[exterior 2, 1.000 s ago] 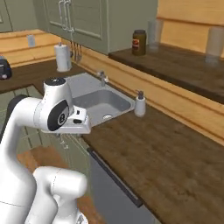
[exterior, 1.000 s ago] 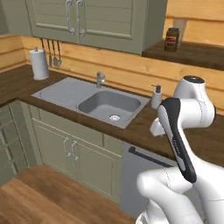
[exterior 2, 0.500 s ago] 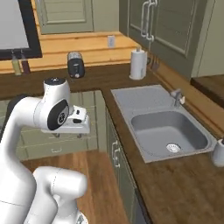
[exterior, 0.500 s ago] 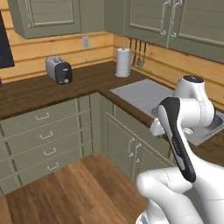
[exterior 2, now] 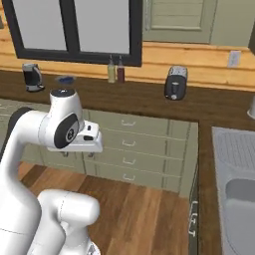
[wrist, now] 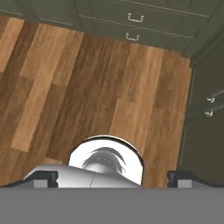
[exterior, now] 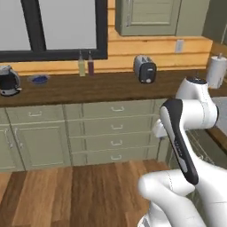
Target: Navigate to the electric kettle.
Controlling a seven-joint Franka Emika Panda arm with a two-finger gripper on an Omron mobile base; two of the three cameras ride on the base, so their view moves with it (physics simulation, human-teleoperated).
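No writing is legible on the kettle (exterior: 9, 80) at the counter's (exterior: 102, 87) far left, and the folded arm's gripper (wrist: 113, 176) points floorward, fingers apart.

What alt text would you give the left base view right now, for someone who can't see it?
The electric kettle stands at the far left of a dark wooden counter beneath a black-framed window, with two bottles and a toaster further right. The white robot arm fills the lower right, above a wood floor.
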